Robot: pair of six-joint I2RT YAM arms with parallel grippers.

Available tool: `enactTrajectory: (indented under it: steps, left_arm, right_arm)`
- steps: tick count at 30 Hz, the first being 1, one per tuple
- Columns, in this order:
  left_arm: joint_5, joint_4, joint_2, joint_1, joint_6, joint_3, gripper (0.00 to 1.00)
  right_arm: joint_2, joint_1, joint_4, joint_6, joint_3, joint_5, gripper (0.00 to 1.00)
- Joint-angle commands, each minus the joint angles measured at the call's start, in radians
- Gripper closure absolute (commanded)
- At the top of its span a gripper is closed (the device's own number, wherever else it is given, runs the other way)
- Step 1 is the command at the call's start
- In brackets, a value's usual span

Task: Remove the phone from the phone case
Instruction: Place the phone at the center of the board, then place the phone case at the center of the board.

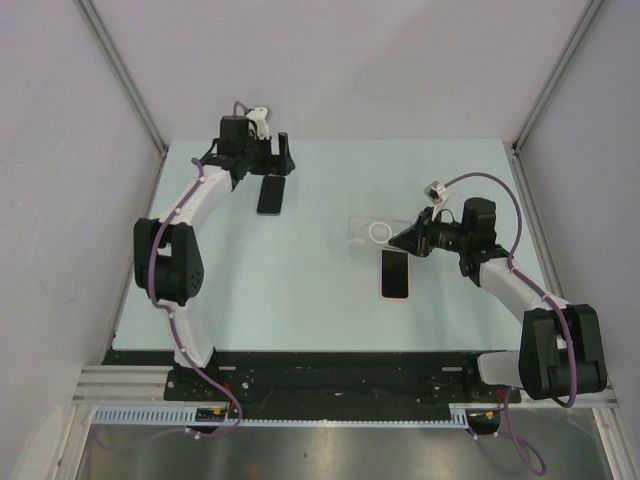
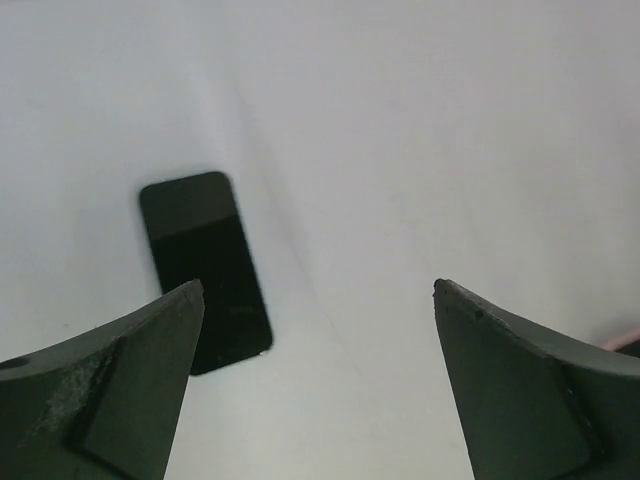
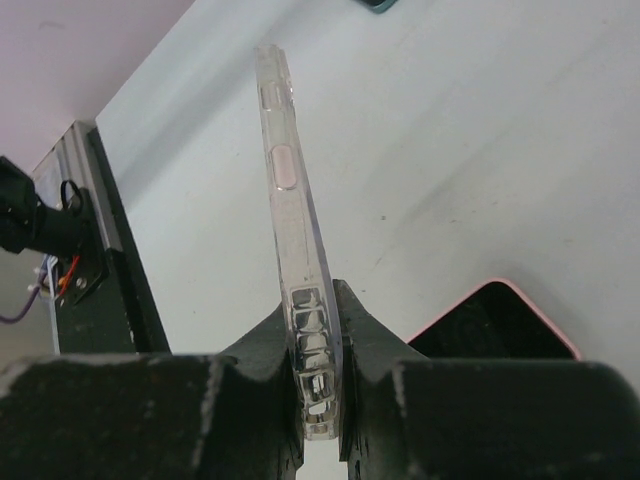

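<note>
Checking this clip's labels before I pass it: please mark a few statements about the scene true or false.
1. The right tool is shut on the clear case. True.
2. The left tool grips the black phone. False: it is open and empty, and that phone lies flat on the table.
3. The pink-edged phone sits inside the case. False: it lies bare on the table, beside the right tool.
4. The held case has no phone in it. True.
</note>
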Motion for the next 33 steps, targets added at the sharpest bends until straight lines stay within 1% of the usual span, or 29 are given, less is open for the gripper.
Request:
enactTrajectory:
  steps: [1, 4, 5, 7, 8, 13, 15, 22, 26, 28, 33]
  left_arm:
    - [0.358, 0.107, -0.171, -0.035, 0.24, -0.116, 0.0]
    - [0.539, 0.111, -0.228, -0.039, 0.321, -0.176, 0.0]
    - [0.649, 0.111, -0.24, -0.042, 0.337, -0.19, 0.0]
    - [0.733, 0.111, -0.27, -0.059, 0.39, -0.23, 0.0]
    - [0.805, 0.11, -0.282, -0.065, 0.41, -0.247, 0.0]
    - [0.828, 0.088, -0.366, -0.174, 0.544, -0.351, 0.0]
    - [0.833, 0.038, -0.382, -0.224, 0.597, -0.359, 0.0]
    - [0.868, -0.103, -0.392, -0.335, 0.68, -0.369, 0.0]
    - [0.833, -0.191, -0.386, -0.406, 0.752, -0.376, 0.0]
    - [0.803, -0.212, -0.385, -0.427, 0.768, -0.377, 0.0]
    - [0.735, -0.248, -0.366, -0.479, 0.786, -0.382, 0.0]
  right_arm:
    - [-0.035, 0.039, -0.042, -0.116, -0.004, -0.096, 1.0]
    - [-0.035, 0.064, -0.077, -0.163, -0.004, -0.145, 1.0]
    - [-0.035, 0.073, -0.095, -0.174, -0.004, -0.158, 1.0]
    - [-0.038, 0.085, -0.117, -0.214, -0.002, -0.194, 1.0]
    - [-0.039, 0.096, -0.137, -0.226, -0.002, -0.2, 1.0]
    - [-0.027, 0.122, -0.169, -0.274, -0.002, -0.202, 0.98]
    - [-0.021, 0.136, -0.186, -0.289, -0.002, -0.192, 0.98]
    - [-0.012, 0.168, -0.237, -0.369, -0.002, -0.151, 0.97]
    - [-0.009, 0.187, -0.241, -0.4, -0.002, -0.145, 0.97]
    - [-0.009, 0.193, -0.275, -0.41, -0.002, -0.139, 0.97]
    - [-0.012, 0.213, -0.292, -0.446, -0.002, -0.117, 0.97]
